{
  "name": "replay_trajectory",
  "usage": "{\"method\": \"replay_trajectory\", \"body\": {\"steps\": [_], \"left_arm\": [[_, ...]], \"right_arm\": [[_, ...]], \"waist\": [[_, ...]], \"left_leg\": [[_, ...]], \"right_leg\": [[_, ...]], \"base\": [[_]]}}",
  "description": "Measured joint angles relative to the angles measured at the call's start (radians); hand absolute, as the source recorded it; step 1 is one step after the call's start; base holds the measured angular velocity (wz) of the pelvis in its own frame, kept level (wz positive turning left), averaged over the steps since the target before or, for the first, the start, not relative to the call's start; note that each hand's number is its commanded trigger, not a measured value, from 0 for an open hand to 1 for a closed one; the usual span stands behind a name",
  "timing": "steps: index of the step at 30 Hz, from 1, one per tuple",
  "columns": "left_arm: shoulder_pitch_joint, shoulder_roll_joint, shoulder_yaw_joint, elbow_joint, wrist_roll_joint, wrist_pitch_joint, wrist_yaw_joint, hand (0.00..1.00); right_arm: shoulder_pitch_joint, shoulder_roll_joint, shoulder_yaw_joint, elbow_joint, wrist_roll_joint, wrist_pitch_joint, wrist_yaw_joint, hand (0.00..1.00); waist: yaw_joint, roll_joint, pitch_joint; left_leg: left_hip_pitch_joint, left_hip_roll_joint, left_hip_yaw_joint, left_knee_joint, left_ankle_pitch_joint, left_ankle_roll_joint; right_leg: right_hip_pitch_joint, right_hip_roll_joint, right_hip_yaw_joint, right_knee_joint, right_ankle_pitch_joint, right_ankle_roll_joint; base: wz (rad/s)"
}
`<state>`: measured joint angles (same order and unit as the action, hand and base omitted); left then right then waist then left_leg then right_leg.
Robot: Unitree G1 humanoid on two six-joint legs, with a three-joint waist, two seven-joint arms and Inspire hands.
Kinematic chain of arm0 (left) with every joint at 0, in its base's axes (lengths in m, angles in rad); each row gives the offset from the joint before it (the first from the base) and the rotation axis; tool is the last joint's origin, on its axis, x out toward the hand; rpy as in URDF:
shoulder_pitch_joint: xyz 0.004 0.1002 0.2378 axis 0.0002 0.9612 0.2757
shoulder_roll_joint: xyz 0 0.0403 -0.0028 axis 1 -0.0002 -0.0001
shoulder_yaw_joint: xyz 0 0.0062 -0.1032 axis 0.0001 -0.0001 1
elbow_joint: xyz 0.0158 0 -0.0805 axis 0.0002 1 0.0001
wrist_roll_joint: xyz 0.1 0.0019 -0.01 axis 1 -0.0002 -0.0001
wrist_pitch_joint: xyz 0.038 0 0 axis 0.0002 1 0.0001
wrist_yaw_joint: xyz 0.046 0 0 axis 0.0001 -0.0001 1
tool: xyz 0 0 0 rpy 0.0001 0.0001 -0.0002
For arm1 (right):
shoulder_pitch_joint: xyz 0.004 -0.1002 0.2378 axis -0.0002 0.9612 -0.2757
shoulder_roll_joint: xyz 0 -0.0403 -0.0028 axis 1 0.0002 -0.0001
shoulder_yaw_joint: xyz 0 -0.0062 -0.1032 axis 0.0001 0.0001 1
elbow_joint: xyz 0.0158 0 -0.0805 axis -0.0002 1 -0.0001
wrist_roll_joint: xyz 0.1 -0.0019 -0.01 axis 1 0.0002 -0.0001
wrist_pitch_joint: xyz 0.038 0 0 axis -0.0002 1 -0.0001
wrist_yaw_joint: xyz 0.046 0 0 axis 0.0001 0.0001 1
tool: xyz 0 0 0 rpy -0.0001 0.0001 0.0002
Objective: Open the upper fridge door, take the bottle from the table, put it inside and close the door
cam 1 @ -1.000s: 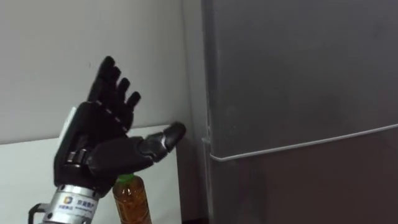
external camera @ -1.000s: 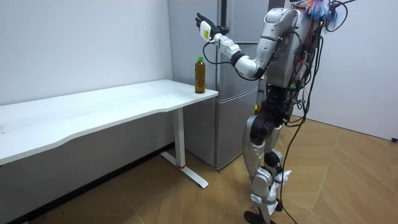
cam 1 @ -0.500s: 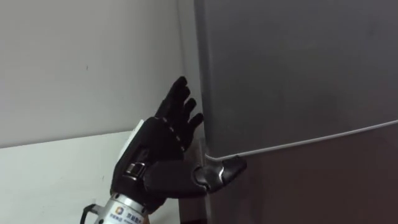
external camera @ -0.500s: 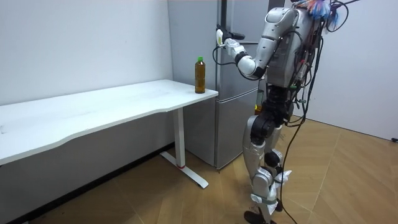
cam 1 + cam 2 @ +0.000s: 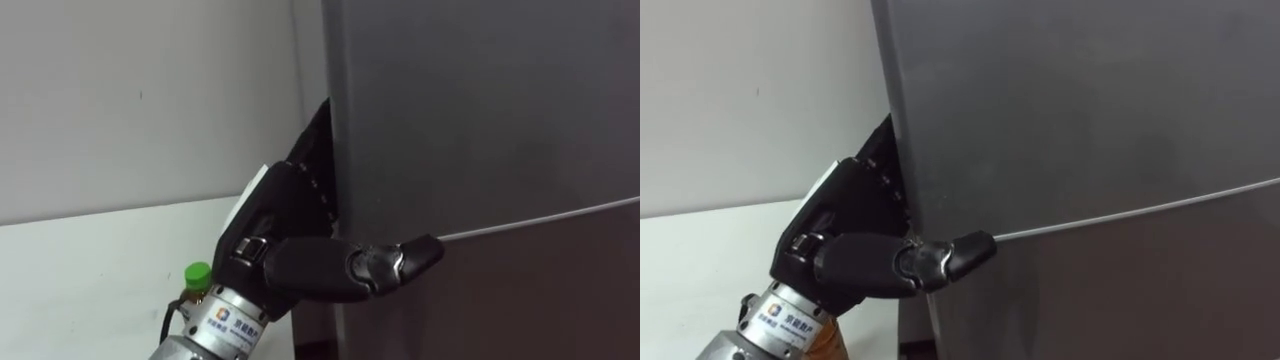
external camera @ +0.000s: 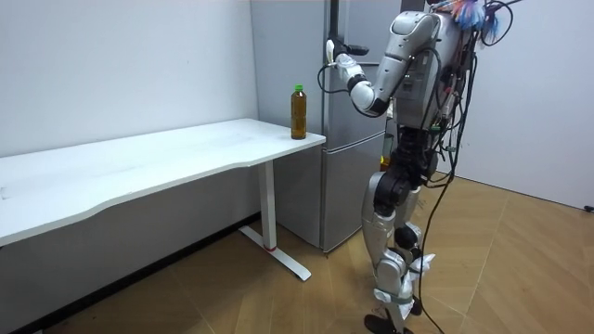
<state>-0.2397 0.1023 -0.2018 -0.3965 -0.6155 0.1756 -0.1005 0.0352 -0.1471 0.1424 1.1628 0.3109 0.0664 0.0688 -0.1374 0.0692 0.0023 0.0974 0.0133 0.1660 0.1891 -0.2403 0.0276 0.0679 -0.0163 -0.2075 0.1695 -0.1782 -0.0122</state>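
The bottle (image 5: 198,273) with amber liquid and a green cap stands upright on the white table's corner (image 6: 298,113), next to the fridge. My left hand (image 5: 285,215) is at the left edge of the grey upper fridge door (image 5: 480,110). The back of the hand faces me, its far part is hidden behind the door's edge, and the thumb lies across the door front at the seam (image 5: 540,220) to the lower door. The door is closed. In the room view the left hand (image 6: 339,65) is raised against the fridge (image 6: 362,23), above and beyond the bottle.
The white table (image 6: 167,153) runs along the wall, its end close to the fridge's left side. A narrow gap separates the wall (image 5: 150,100) from the fridge. I stand upright on the wooden floor, directly facing the fridge.
My left hand has moved right, from spread in the air above the bottle to the upper door's left edge, and now wraps the edge. The bottle has not moved.
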Motion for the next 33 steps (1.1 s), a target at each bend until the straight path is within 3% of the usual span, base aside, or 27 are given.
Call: {"method": "replay_trajectory", "body": {"steps": [4, 8, 17, 18, 20, 21, 22, 24, 33], "left_arm": [[0.000, -0.023, 0.007, 0.002, 0.000, 0.001, 0.000, 1.00], [0.003, -0.047, -0.004, 0.006, 0.001, 0.000, -0.005, 1.00], [0.003, -0.043, -0.003, 0.006, 0.023, -0.003, -0.011, 1.00], [0.003, -0.043, -0.003, 0.006, 0.023, -0.003, -0.011, 0.95], [0.003, -0.042, -0.003, 0.006, 0.023, -0.003, -0.011, 0.61], [0.003, -0.042, -0.003, 0.006, 0.023, -0.003, -0.011, 0.55], [0.003, -0.042, -0.004, 0.007, 0.023, -0.003, -0.011, 0.30], [0.003, -0.043, -0.004, 0.010, 0.022, -0.004, -0.014, 0.00], [0.003, -0.033, -0.033, 0.027, 0.007, -0.008, -0.069, 0.00]], "right_arm": [[-0.005, -0.006, 0.013, 0.000, 0.000, 0.000, 0.000, 0.00], [-0.013, -0.006, 0.017, 0.000, -0.007, -0.001, 0.000, 0.00], [-0.014, -0.009, 0.032, -0.001, -0.007, -0.001, 0.000, 0.00], [-0.014, -0.009, 0.032, -0.001, -0.007, -0.001, 0.000, 0.00], [-0.014, -0.009, 0.032, -0.001, -0.007, -0.001, 0.000, 0.00], [-0.014, -0.009, 0.032, -0.001, -0.007, -0.001, 0.000, 0.00], [-0.013, -0.009, 0.033, -0.001, -0.007, -0.001, 0.000, 0.00], [-0.013, -0.009, 0.033, -0.001, -0.007, 0.000, 0.002, 0.00], [-0.012, -0.007, 0.033, -0.001, 0.011, 0.000, 0.009, 0.00]], "waist": [[0.000, 0.004, 0.0064], [0.005, 0.005, 0.0076], [0.005, 0.004, 0.0077], [0.005, 0.002, 0.0087], [0.005, 0.001, 0.0091], [0.005, 0.001, 0.0094], [0.005, 0.000, 0.0096], [0.004, -0.002, 0.0088], [0.001, -0.010, 0.0026]], "left_leg": [[0.000, 0.001, 0.025, 0.000, 0.000, 0.000], [-0.001, 0.002, 0.025, 0.000, 0.000, 0.000], [0.001, 0.003, 0.027, 0.000, 0.000, 0.000], [0.001, 0.003, 0.028, 0.000, 0.000, 0.000], [0.001, 0.004, 0.034, 0.000, 0.000, 0.000], [0.001, 0.004, 0.037, 0.000, 0.000, 0.000], [0.002, 0.004, 0.040, 0.000, 0.000, 0.000], [0.002, 0.004, 0.040, 0.001, 0.000, 0.000], [0.012, 0.003, 0.045, 0.000, 0.000, 0.000]], "right_leg": [[-0.001, -0.001, -0.003, -0.001, 0.000, 0.000], [-0.002, -0.002, -0.007, -0.001, 0.000, 0.000], [-0.001, -0.001, -0.009, 0.002, 0.000, 0.000], [-0.001, -0.001, -0.009, 0.002, 0.000, 0.000], [-0.001, -0.001, -0.009, 0.001, 0.000, 0.000], [-0.001, -0.001, -0.009, 0.001, 0.000, 0.000], [0.000, -0.001, -0.009, 0.001, 0.000, 0.000], [0.000, -0.001, -0.009, 0.001, 0.000, 0.000], [0.005, -0.002, -0.008, -0.003, 0.001, 0.002]], "base": [[0.02], [0.02], [0.00], [0.00], [0.00], [0.00], [0.00], [0.00], [0.00]]}}
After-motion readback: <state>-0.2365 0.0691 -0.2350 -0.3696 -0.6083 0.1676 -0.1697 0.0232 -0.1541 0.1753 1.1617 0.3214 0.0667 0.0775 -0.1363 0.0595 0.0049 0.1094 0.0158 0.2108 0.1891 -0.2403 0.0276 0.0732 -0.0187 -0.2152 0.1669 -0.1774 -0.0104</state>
